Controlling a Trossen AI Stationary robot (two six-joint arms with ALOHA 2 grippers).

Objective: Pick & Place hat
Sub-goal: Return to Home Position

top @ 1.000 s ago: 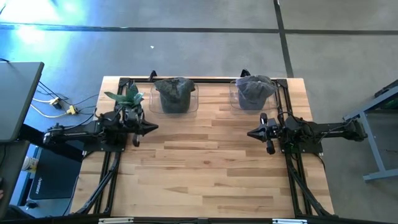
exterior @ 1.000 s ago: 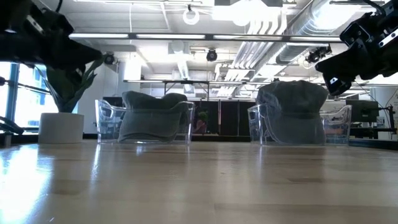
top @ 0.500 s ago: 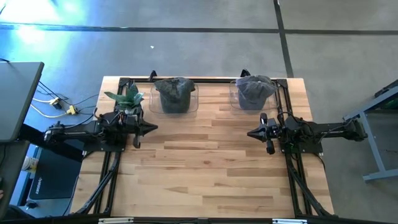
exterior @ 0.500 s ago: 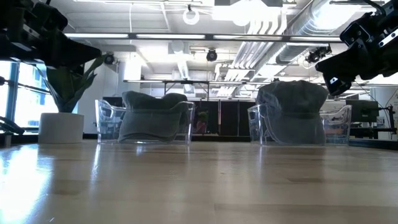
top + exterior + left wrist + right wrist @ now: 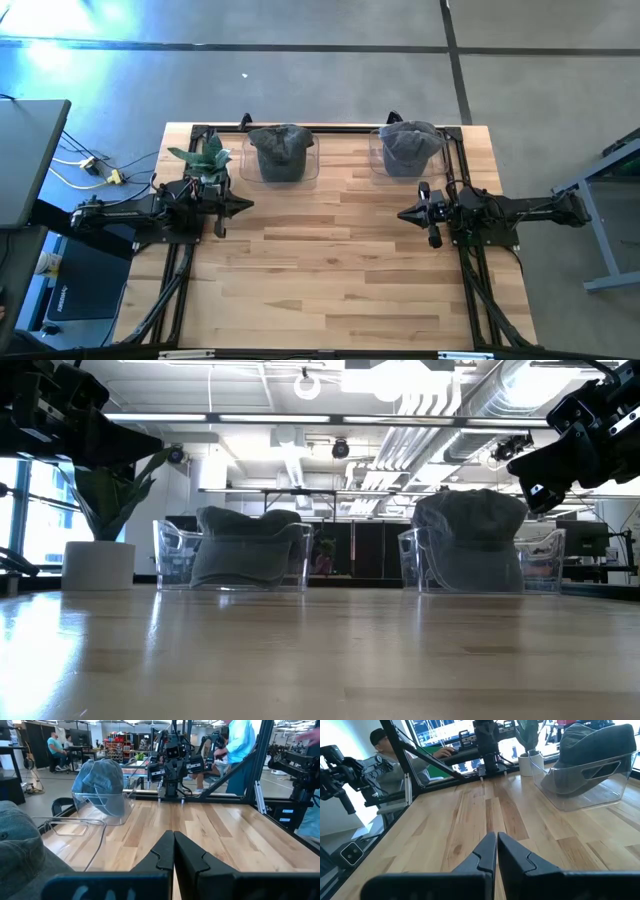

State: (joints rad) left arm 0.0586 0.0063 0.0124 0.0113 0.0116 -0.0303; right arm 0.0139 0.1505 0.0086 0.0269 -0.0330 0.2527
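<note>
The wooden table [image 5: 330,270] filled most of what I could see, with a black frame running along its far edge and down both sides. The left arm [image 5: 130,212] lay low over the table's left side and the right arm [image 5: 510,210] over its right side, both stretched inward toward the table's middle and well apart from each other. Along the table's far edge stood two clear bins. The left transparent bin [image 5: 283,166] sat left of the table's centre line and the right transparent bin [image 5: 407,162] right of it. The black cap [image 5: 280,147] rested inside the left bin, crown up and rising above its rim. The gray cap [image 5: 408,142] rested the same way inside the right bin. A potted plant [image 5: 205,157] stood at the table's far left, just beside the left bin. The left end effector [image 5: 248,205] hung above the boards nearer the table's front than the black cap, clenched on nothing, its two dark fingers [image 5: 187,855] pressed flat together. The right end effector [image 5: 402,214] hung likewise in front of the gray cap, its fingers [image 5: 512,857] closed against each other and empty. Beyond the table's right side a person in a light blue shirt [image 5: 241,742] stood behind the right arm.
</note>
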